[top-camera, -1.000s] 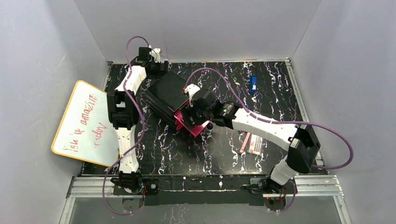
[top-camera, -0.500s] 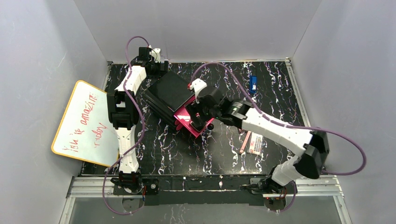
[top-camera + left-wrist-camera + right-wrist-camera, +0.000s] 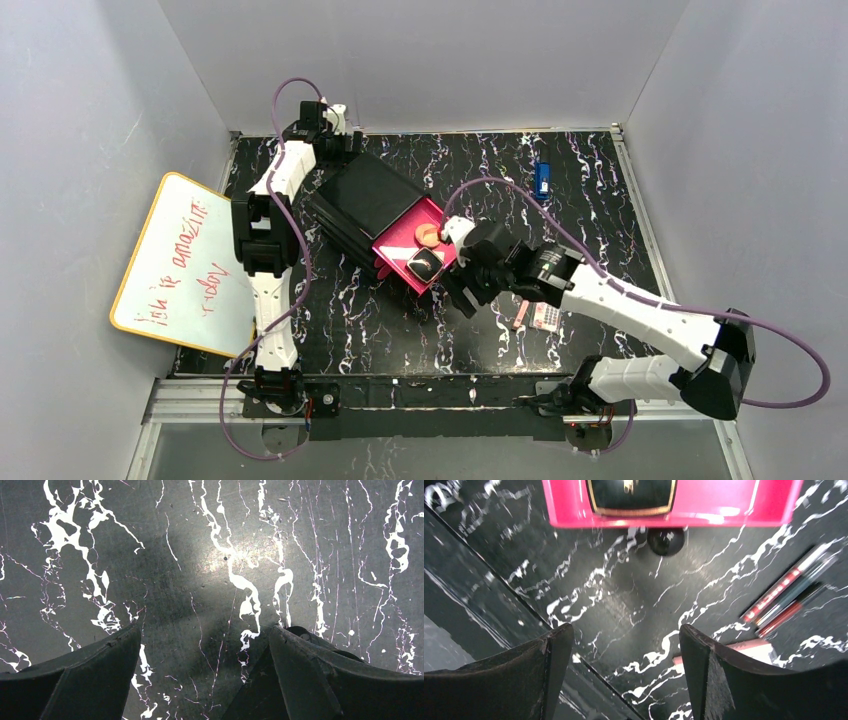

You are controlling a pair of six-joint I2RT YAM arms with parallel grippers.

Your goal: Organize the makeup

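Observation:
The pink drawer (image 3: 392, 243) of the black box (image 3: 362, 195) stands pulled out. A round peach disc (image 3: 428, 235) and a small black compact (image 3: 426, 265) lie in it. My right gripper (image 3: 458, 297) is open and empty, just in front of the drawer. In the right wrist view it (image 3: 625, 631) hovers over bare tabletop, with the compact (image 3: 631, 495), drawer (image 3: 734, 500) and knob (image 3: 665, 540) ahead. Dark-red and pink sticks (image 3: 522, 308) (image 3: 789, 595) and the pale palette (image 3: 546, 316) lie to its right. My left gripper (image 3: 352, 143) (image 3: 205, 632) is open behind the box.
A small blue rectangular object (image 3: 542, 180) lies at the back right. A whiteboard with red writing (image 3: 185, 265) leans at the left edge of the table. Grey walls close in the back and both sides.
My right gripper has pulled back from over the pink drawer toward the front right. The black compact and peach disc in the drawer are now uncovered. The left arm has not moved.

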